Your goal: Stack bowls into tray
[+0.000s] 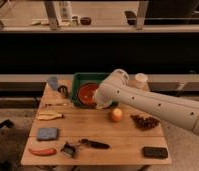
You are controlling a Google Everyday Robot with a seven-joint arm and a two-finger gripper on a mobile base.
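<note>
Bowl [86, 93], red-orange inside, is at the tray [79, 78], toward its 6 o'clock wall, at the counter's [93, 132] 12 o'clock edge. The pincer [98, 101] is at the bowl's 4 o'clock rim, hidden under the wrist; whether it is clamped on the bowl I cannot tell. The step probably calls for setting the bowl level and flat, then lifting straight up without dragging its rim.

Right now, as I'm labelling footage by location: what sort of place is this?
Likely a staged indoor test bench, not a kitchen: a wooden table strewn with unrelated items, apple, blue-grey pad, before a railed ledge. The end effector is over the green tray, at the bowl.
</note>
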